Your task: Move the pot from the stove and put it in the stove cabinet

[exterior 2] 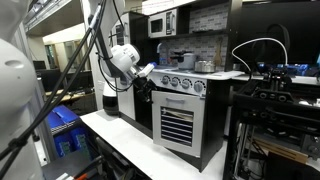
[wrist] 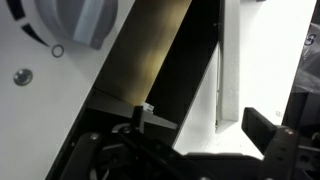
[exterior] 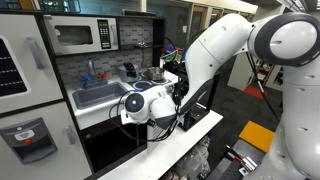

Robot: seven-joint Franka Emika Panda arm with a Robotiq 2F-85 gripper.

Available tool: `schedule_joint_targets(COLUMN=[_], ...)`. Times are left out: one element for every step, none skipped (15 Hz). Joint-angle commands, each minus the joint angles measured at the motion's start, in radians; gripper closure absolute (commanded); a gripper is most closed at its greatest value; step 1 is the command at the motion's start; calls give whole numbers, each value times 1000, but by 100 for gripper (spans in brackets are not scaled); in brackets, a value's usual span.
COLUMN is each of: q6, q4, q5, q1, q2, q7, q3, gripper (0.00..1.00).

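The small silver pot sits on the white stove, at the back of the cooktop; an exterior view also shows the pot behind my arm. Below the knob row is the stove cabinet, its white door with the slatted window. My gripper hovers at the left front corner of the stove, level with the knobs and apart from the pot. In the wrist view the gripper is open with nothing between its fingers, facing a grey knob, a dark gap and a white panel edge.
A microwave hangs above the grey sink. A white table runs along the kitchen's front. Blue bins stand beside it, and dark equipment with cables is close on the far side.
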Motion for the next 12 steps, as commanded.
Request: schedule_joint_targets(q6=[-58,-73,-89,-104,-117,-130,-139,-140,-138,-138,-130,-124], q4=[-4,-9,-17,-25,-33,-39,-45,-53,-67,-78,-94,-110], q5=[-27,-23,-17,-15,-9,-1,14,23,28,34,37,39], q1=[3,3,3,3,1,-1,-4,-7,-10,-11,-14,-16], q2=[1,-2,-8,-14,-20,-26,-32,-38,-50,-60,-73,-87], q7=[14,13,7,1,-7,-11,-18,-24,-26,-25,-24,-24], q3=[12,14,16,20,25,30,38,44,50,55,60,63], gripper=[0,0,0,0,0,0,0,0,0,0,0,0])
